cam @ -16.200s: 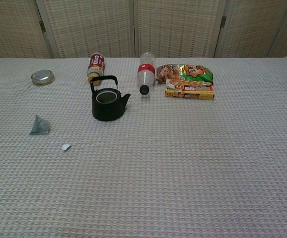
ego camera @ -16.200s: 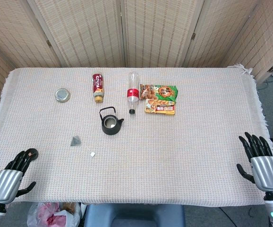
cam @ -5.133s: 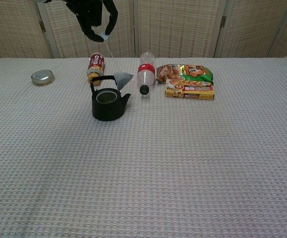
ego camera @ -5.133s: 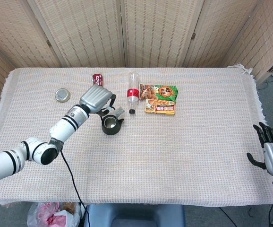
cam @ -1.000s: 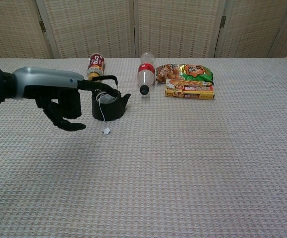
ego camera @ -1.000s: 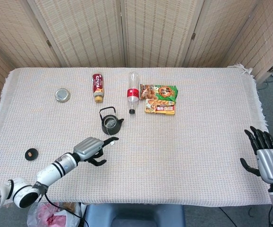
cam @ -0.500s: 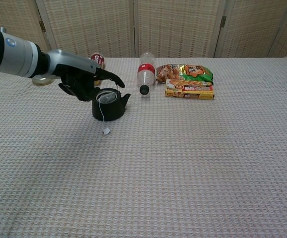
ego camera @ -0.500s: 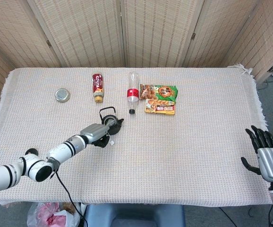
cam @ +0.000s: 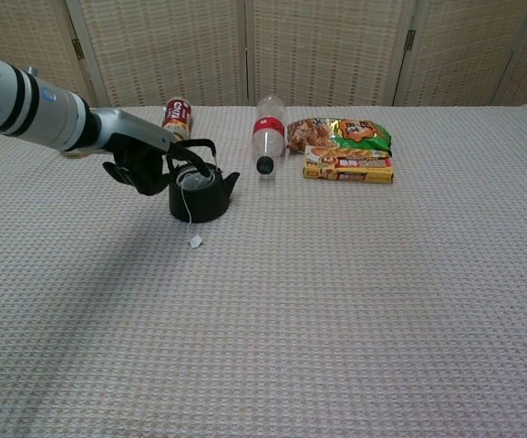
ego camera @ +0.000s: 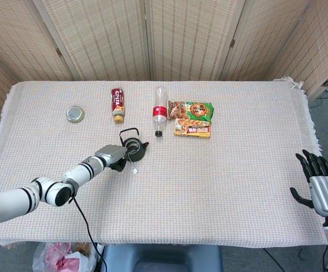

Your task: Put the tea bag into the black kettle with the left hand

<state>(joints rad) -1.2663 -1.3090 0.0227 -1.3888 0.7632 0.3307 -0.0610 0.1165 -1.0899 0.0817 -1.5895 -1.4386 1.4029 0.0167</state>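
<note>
One round black kettle (cam: 198, 194) trails a thin string beside the left robot hand (cam: 140, 155), grip unclear.

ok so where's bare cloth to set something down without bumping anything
Widest free patch: the tablecloth between the black kettle and the right hand, in front of the snack packs. The front left corner is under the left arm. Crowded: the back middle, where the brown bottle, clear bottle and packs lie, and around the kettle, where the left hand hovers.

Left hand (cam: 140, 155): reaching forward, fingers curling loosely, holding nothing.
Right hand (ego camera: 322, 190): held up, fingers spreading upward, empty.
</note>
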